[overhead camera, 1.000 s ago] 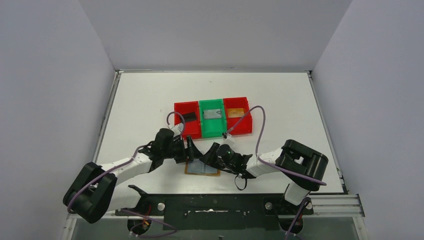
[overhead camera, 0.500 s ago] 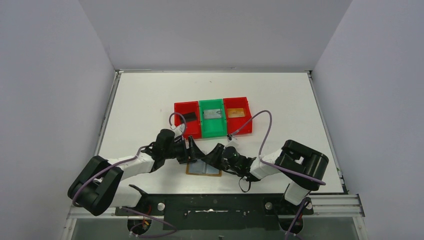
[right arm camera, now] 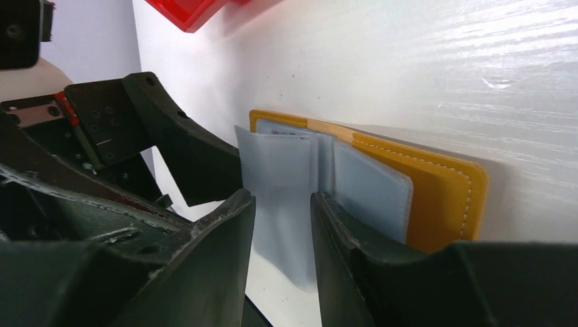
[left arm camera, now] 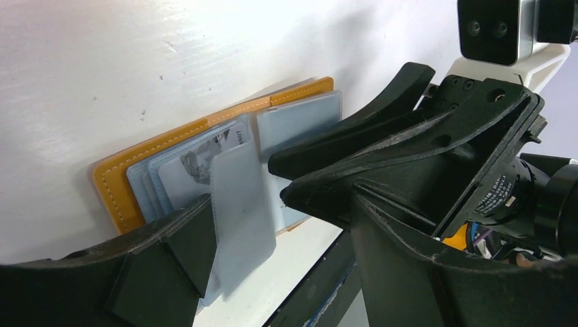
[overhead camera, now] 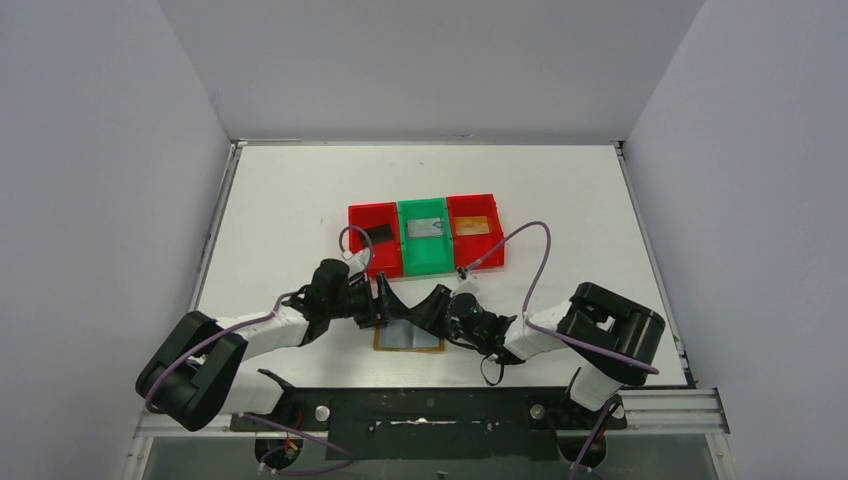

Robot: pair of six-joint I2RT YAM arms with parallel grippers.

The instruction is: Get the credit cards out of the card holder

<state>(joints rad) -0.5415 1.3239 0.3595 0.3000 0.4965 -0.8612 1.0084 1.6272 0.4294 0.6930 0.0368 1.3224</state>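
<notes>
The orange-tan card holder lies open near the table's front edge, pale blue-grey panels up. In the left wrist view the card holder shows cards tucked in one panel and a pale inner flap standing up. My left gripper is open beside that flap, which leans on one finger. My right gripper is open by a narrow gap over the holder. The flap stands between its fingers without being pinched.
Three joined bins stand behind the holder: a red one with a dark card, a green one with a grey card, and a red one with an orange card. The table's front edge and black rail lie just below the holder.
The left arm's elbow swung right and the right forearm shifted slightly. The card holder slid a little to the right. Both grippers stay at the holder.
</notes>
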